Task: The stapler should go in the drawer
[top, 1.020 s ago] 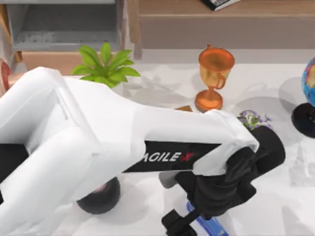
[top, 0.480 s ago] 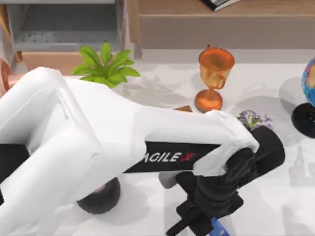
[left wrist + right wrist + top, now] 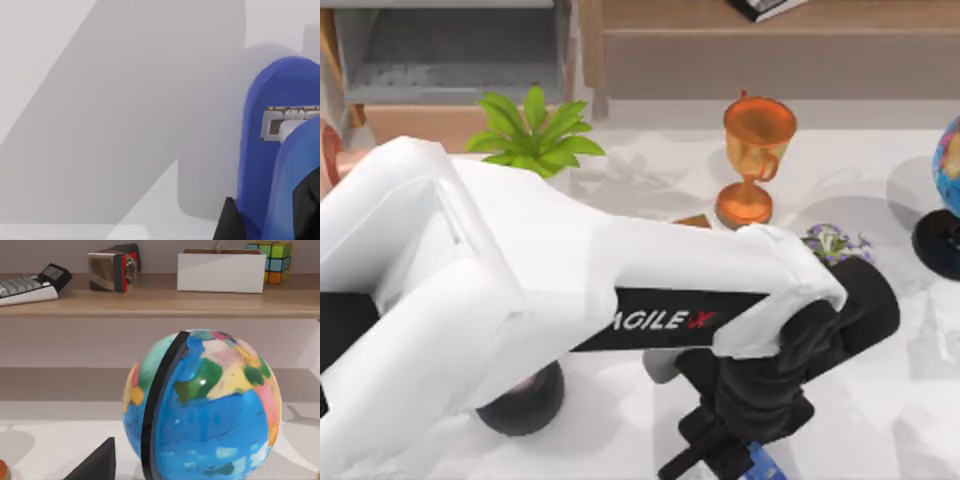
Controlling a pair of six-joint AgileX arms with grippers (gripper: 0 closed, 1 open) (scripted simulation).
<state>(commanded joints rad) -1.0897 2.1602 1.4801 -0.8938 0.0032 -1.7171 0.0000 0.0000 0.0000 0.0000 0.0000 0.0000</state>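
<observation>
Top view. The left arm is stretched across the table from the left, and the left gripper (image 3: 720, 452) is lowered at the near edge, right of centre. Against 1 s earlier, far less of the stapler (image 3: 761, 462) is exposed: then a long blue strip lay clear of the fingers, now a short blue end is seen just right of the black fingers. Over the last 0.5 s almost nothing is seen to have moved. The drawer (image 3: 450, 68) stands open at the far left, well apart from the stapler, behind the potted plant (image 3: 532, 130); the trophy (image 3: 756, 158) stands between them, farther right.

Left wrist view. The stapler's (image 3: 280, 150) blue end is seen very close, over the white table (image 3: 100, 75), with a black finger (image 3: 227, 222) edge touching it. It cannot be told whether the fingers are closed on it.

Right wrist view. The globe (image 3: 202, 407) is faced from close by, and the shelf (image 3: 150, 300) lies behind it; the right arm is judged parked at the right.

The descent is judged complete, with grasp and carry still to come.
</observation>
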